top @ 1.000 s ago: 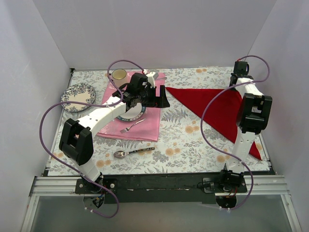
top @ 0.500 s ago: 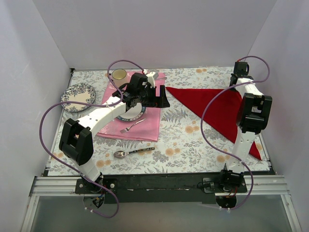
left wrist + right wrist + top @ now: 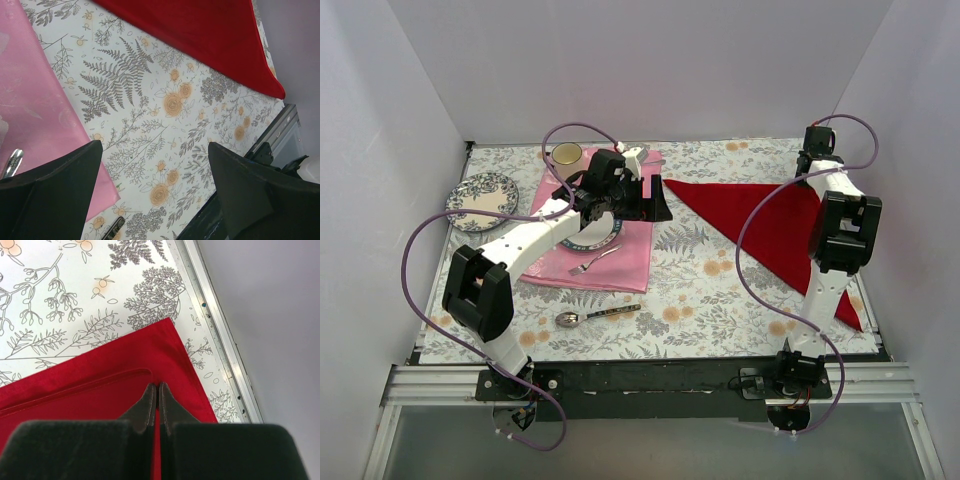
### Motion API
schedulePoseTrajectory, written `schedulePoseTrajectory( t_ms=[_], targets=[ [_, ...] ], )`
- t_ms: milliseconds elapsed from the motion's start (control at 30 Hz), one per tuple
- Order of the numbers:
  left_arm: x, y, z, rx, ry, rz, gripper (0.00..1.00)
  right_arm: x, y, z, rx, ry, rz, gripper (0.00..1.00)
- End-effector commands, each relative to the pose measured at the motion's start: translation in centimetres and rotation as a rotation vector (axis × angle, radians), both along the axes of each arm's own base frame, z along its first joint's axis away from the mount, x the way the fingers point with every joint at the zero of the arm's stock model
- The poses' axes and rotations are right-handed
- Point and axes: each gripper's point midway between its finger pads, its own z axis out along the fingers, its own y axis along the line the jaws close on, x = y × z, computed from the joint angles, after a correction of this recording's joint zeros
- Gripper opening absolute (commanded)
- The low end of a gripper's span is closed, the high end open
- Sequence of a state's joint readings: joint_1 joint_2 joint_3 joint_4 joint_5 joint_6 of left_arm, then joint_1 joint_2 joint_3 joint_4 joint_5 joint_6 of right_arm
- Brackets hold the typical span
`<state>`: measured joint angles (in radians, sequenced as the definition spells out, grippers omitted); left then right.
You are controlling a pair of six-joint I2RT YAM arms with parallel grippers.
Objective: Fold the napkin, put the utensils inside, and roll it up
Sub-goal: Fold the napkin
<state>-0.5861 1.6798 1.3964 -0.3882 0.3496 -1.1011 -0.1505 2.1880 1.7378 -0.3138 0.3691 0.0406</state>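
The deep red napkin (image 3: 760,220) lies folded into a triangle on the right of the table; it also shows in the left wrist view (image 3: 200,35). My right gripper (image 3: 817,165) is at the napkin's far right corner. In the right wrist view it (image 3: 156,386) is shut on the top layer of the napkin (image 3: 100,385), with a hem line ending at the tips. The spoon with the dark handle (image 3: 597,315) lies near the front edge, apart from both grippers. My left gripper (image 3: 154,147) hangs open over the floral table next to the pink cloth (image 3: 610,255), holding nothing.
A silver fork (image 3: 592,262) lies on the pink cloth, and a patterned plate (image 3: 595,238) sits there under my left arm. Another plate (image 3: 480,197) and a cup (image 3: 567,154) stand at the back left. The metal table rim (image 3: 220,340) and white wall run close beside my right gripper.
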Motion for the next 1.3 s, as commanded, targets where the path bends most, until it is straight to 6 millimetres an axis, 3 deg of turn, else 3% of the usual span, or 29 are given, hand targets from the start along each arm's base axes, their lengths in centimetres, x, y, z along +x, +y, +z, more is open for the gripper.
schedulePoseTrajectory(
  t_ms=[0,500,567,600,633,700,733,833,900,967,1000,1067,1100,1133,1200,1233,1267],
  targets=[
    [0.7,-0.4,2.0,-0.035,-0.039,-0.007,0.87,1.1,-1.4,1.4,-0.041,-0.039,-0.031,0.01],
    [1.0,-0.8,1.5,-0.040,-0.011,-0.013,0.87,1.3,-1.8,0.1,-0.042,-0.021,-0.036,0.01],
    [1.1,-1.0,1.5,-0.042,-0.007,-0.014,0.87,1.6,-1.9,0.3,-0.045,-0.026,-0.036,0.13],
    [1.1,-1.0,1.4,-0.043,0.000,-0.012,0.87,1.4,-1.9,0.4,-0.047,-0.012,-0.036,0.23],
    [1.1,-1.1,1.2,-0.042,0.006,-0.012,0.87,1.4,-2.1,0.3,-0.053,0.006,-0.047,0.42],
    [1.2,-1.2,1.1,-0.053,0.007,-0.014,0.87,1.9,-2.1,1.9,-0.062,-0.009,-0.068,0.54],
    [1.2,-1.4,1.1,-0.057,0.001,-0.014,0.87,1.9,-1.6,2.6,-0.078,-0.019,-0.068,0.65],
    [2.3,-1.6,1.6,-0.077,-0.041,0.015,0.87,1.0,0.4,4.2,-0.055,-0.036,-0.100,0.67],
    [3.4,-2.1,2.1,-0.110,-0.067,0.031,0.85,-0.2,1.7,3.3,-0.053,-0.019,-0.107,0.68],
    [4.3,-3.0,2.6,-0.160,-0.084,0.047,0.81,-1.3,3.3,3.8,-0.065,-0.017,-0.115,0.68],
    [4.7,-3.4,1.8,-0.168,-0.077,0.047,0.76,-2.1,4.0,3.6,-0.062,0.003,-0.128,0.67],
    [6.1,-4.6,2.0,-0.239,-0.078,0.077,0.64,-4.5,5.9,2.8,-0.001,0.041,-0.149,0.65],
    [7.1,-5.4,0.7,-0.254,-0.065,0.075,0.53,-5.3,6.3,4.2,0.025,0.000,-0.144,0.64],
    [7.5,-6.4,0.5,-0.277,-0.073,0.063,0.49,-7.4,7.2,1.9,0.070,0.044,-0.116,0.63],
    [9.7,-8.5,-0.2,-0.316,-0.085,0.055,0.39,-7.6,8.2,2.5,0.118,-0.034,-0.085,0.61],
    [10.3,-9.2,-0.6,-0.320,-0.086,0.052,0.38,-8.0,8.9,3.8,0.155,-0.075,-0.060,0.61],
    [11.1,-9.9,-0.8,-0.327,-0.095,0.050,0.37,-8.9,9.1,2.8,0.162,-0.060,-0.051,0.60]
  ],
)
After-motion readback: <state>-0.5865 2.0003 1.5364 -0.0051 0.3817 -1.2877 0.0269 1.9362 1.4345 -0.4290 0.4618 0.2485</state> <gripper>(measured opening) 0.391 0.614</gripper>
